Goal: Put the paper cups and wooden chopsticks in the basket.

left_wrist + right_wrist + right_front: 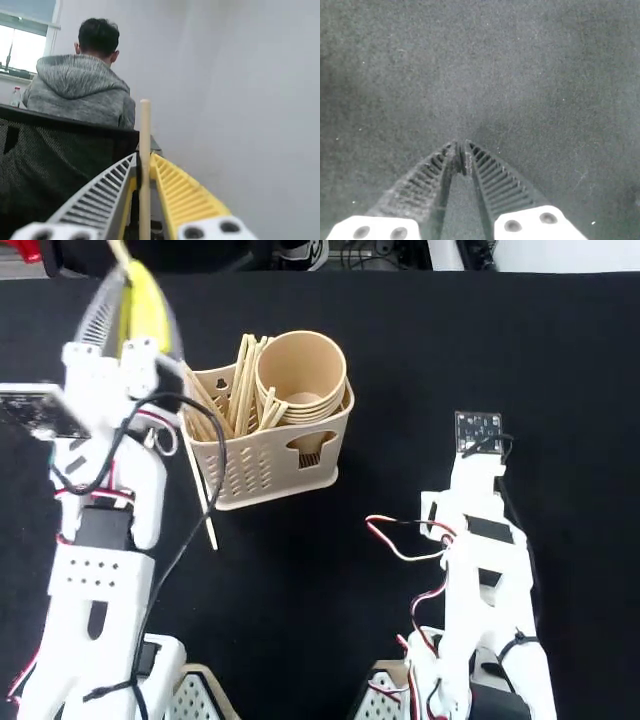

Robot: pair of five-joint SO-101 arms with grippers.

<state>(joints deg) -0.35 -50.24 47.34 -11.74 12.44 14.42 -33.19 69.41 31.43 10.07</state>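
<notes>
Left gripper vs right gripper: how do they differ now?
Left gripper is shut on a chopstick; right gripper is shut on nothing. Left gripper faces the room; right gripper points down at the black table. Left has one yellow finger; right's are both dark. Both are ribbed.

No legible text, number, label or sign in any view. Circuit board (477, 431) at right of scene and second board (38, 410) at left edge: any markings too small to read.
</notes>
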